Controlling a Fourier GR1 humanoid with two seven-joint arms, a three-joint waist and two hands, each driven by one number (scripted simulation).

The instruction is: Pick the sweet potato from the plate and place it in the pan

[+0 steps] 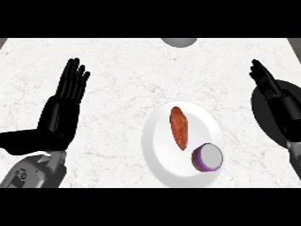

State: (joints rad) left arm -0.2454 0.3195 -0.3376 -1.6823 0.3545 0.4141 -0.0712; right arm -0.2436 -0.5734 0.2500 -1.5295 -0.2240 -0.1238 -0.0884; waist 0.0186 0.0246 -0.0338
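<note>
Lying lengthwise on the white plate [162,145], the sweet potato [179,127] is a reddish-orange, tapered piece set slightly toward the plate's far half, its long axis running away from the robot. Nothing grips it or touches it. Just beside its near end, toward the plate's right near edge, sits a short can or jar, its pale flat lid up and a purple label around its side; the two look very close, and whether they touch I cannot tell. The plate rests on the white marbled counter [126,75], roughly at the middle of the view. To the right of the plate, well apart from the sweet potato, a dark round pan [265,115] lies on the counter, largely covered by the right hand [278,98], which is over it with fingers straight and together, pointing away from the robot, holding nothing. To the left of the plate, clear of it, the left hand [60,115] shows with fingers straight and extended away from the robot and the thumb stretched out to the side; it too holds nothing. Beyond the plate, at the counter's far edge, part of a grey rounded object [178,41] shows, too cut off to identify.
</note>
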